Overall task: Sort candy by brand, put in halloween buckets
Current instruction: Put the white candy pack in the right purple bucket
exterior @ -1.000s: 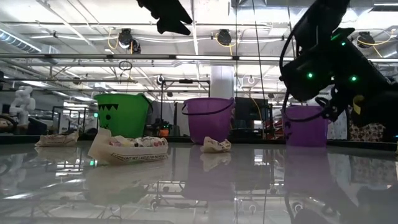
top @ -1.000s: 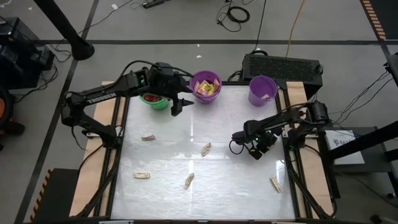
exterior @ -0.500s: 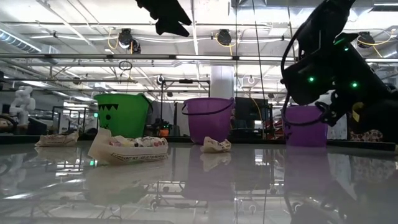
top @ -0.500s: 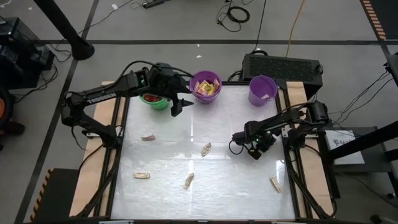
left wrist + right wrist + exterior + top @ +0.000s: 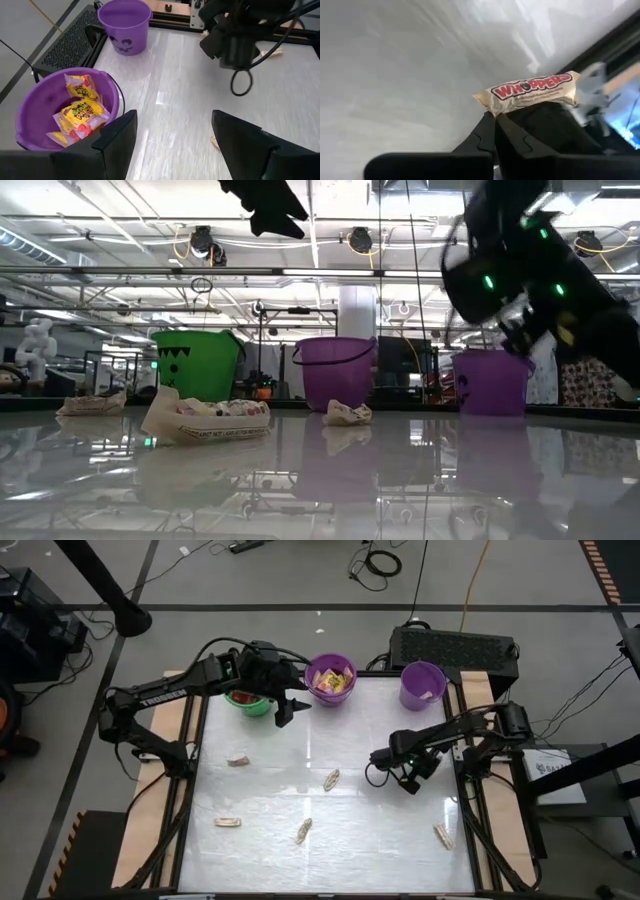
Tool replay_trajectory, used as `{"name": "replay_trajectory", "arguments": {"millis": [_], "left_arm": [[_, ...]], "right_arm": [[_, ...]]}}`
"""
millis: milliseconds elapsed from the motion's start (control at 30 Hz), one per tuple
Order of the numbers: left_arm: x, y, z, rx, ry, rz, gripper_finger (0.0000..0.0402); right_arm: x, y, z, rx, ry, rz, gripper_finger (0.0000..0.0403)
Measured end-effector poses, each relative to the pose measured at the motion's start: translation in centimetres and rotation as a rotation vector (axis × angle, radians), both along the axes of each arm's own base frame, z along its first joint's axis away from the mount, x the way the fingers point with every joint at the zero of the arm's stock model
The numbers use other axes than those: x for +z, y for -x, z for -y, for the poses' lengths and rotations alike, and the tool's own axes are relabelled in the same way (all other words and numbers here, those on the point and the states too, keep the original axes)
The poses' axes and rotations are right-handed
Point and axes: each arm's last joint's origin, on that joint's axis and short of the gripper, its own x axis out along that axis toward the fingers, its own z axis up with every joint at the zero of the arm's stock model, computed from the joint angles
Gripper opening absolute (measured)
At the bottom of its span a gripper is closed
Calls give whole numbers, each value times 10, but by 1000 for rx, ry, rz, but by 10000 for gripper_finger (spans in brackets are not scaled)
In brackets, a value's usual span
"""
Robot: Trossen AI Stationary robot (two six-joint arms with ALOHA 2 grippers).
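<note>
Overhead cam down; low cam level; both share buckets (image 5: 330,678).

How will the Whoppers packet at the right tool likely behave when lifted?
The Whoppers packet is probably light. Its crimped, wrinkled wrapper suggests it may flex or droop, since the right tool pinches only one end. The glossy wrapper could slip from such a narrow grip.

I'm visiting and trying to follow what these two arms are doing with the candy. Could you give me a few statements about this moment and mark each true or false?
1. The right gripper is shut on a tan Whoppers candy packet. True.
2. The deep purple round plastic bucket holds yellow square candy packets. True.
3. The left gripper is clamped on a candy. False: its fingers are open and empty.
4. The bright green plastic bucket lies tipped over. False: it stands upright.
5. Tan candies lie loose on the white table. True.
</note>
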Motion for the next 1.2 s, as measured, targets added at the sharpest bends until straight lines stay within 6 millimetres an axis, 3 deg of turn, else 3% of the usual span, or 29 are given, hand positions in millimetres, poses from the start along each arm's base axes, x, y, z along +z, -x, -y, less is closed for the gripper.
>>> {"name": "replay_trajectory", "arguments": {"millis": [133,267,533,700,833,967,1200], "left_arm": [[0,0,0,0,-1,1,262],[0,0,1,-3,-1,1,262],[0,-3,9,-31,6,-2,262],[2,6,19,-28,61,-41,262],[6,23,29,-28,68,-98,262],[20,43,37,46,27,-79,262],[63,87,48,180,-86,167,262]], "right_arm": [[33,-17,5,13,48,103,1],[73,-28,22,-5,135,215,0],[149,-25,98,-38,418,402,0],[151,1,155,-104,421,355,0],[142,19,184,-137,405,354,0],[140,29,200,-154,386,396,0],[140,34,213,-142,370,471,8]]}}
